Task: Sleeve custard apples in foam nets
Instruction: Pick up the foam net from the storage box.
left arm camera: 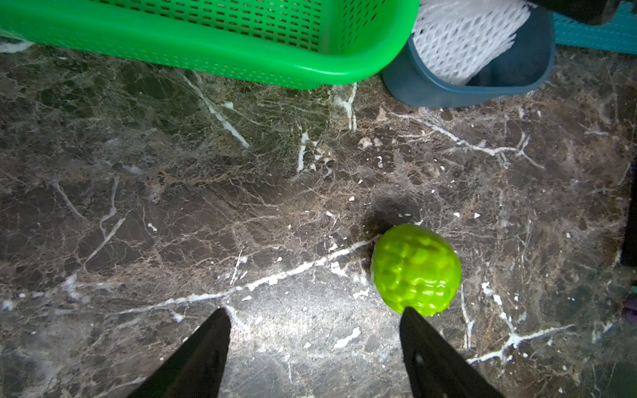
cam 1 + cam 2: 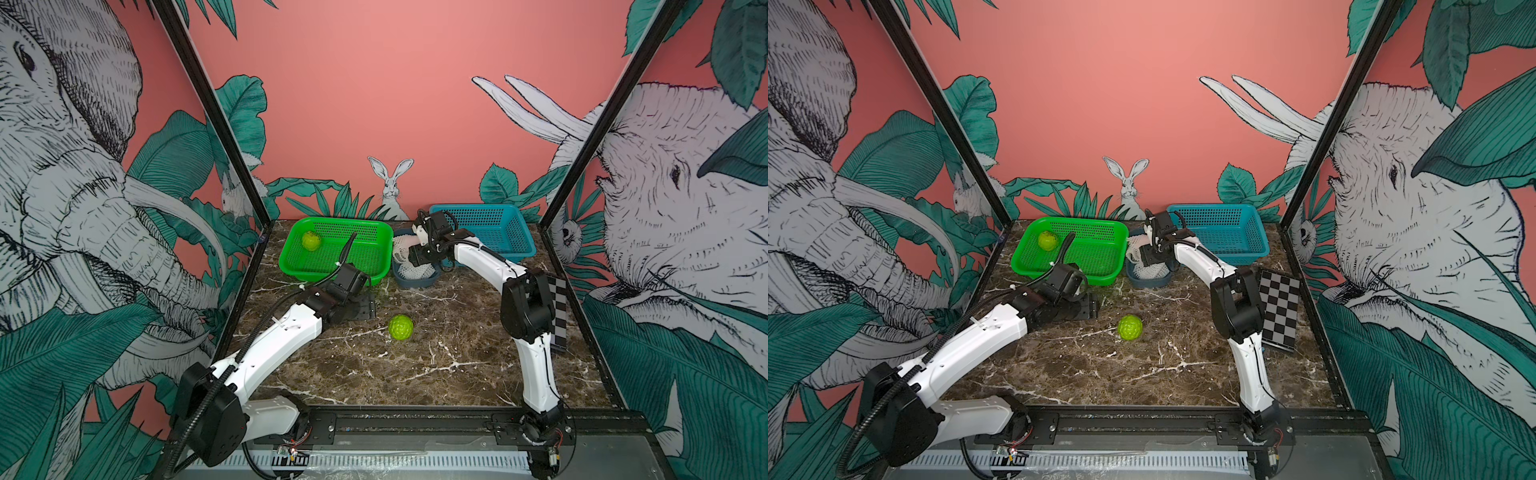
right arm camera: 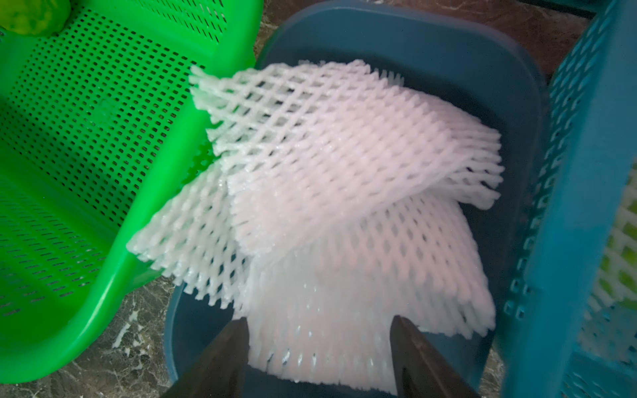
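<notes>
brown marble table [image 2: 415, 374] carries a green basket [image 2: 307, 270] far left, a teal basket [image 2: 519, 245] far right, and a small grey-blue tub [image 2: 415, 283] between them. white foam nets [image 3: 327, 172] are piled in the tub, spilling onto the green basket's rim. one custard apple [image 2: 401, 327] sits on the table mid-scene, another [image 2: 311, 240] in the green basket's far left corner. left gripper [image 1: 314, 310] hovers left of the loose fruit, fingers spread, empty. right gripper [image 3: 320, 318] is over the tub, fingers spread astride a net's edge.
</notes>
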`<action>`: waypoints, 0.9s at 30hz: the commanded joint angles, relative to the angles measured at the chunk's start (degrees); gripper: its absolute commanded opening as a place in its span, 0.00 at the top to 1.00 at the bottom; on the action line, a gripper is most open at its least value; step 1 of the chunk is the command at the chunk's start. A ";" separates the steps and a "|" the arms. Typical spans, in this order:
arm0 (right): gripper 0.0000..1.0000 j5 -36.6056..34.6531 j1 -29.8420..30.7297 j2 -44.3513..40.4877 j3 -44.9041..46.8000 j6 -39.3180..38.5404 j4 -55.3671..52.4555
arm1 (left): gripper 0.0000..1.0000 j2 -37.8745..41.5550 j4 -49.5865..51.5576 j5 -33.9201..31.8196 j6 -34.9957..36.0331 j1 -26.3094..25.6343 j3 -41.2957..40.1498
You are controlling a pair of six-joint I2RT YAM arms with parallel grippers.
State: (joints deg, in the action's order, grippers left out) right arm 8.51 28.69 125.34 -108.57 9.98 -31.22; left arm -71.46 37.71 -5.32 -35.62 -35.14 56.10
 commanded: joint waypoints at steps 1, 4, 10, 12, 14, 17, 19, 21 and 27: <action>0.36 -0.73 0.06 -0.76 -1.25 -0.83 -0.36 | 0.20 -0.05 -0.70 -0.09 -1.12 0.39 -0.56; 0.48 -0.67 0.13 0.38 -2.38 -1.06 -1.29 | 0.21 -0.11 -0.64 -0.19 -0.99 0.41 -0.41; 0.78 0.84 0.13 1.03 -3.70 -0.84 -1.84 | 0.21 -0.24 -0.76 -0.34 -0.81 0.42 -0.46; 0.88 1.20 0.12 0.98 -4.00 -0.92 -1.99 | 0.20 -0.39 -0.71 -0.37 -0.77 0.42 -0.28; 0.99 1.51 0.09 0.96 -4.41 -1.01 -2.53 | 0.21 -0.49 -0.76 -0.38 -0.58 0.42 -0.12; 1.00 1.86 0.07 0.01 -4.55 -1.10 -2.73 | 0.20 -0.61 -0.84 -0.31 -0.63 0.42 -0.03; 1.00 2.18 0.07 -1.15 -4.21 -1.19 -2.56 | 0.20 -0.70 -0.89 -0.28 -0.57 0.42 0.02; 1.00 2.01 0.10 -2.54 -3.78 -1.10 -2.27 | 0.21 -0.78 -1.06 -0.24 -0.52 0.42 0.15; 1.00 3.02 0.07 -7.70 -0.59 -0.27 -0.37 | 0.21 -0.81 -1.61 0.05 -0.46 0.42 0.76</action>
State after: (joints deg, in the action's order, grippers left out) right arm 10.48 28.69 122.85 -110.15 9.58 -32.82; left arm -72.44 36.80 -5.10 -35.62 -35.14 56.10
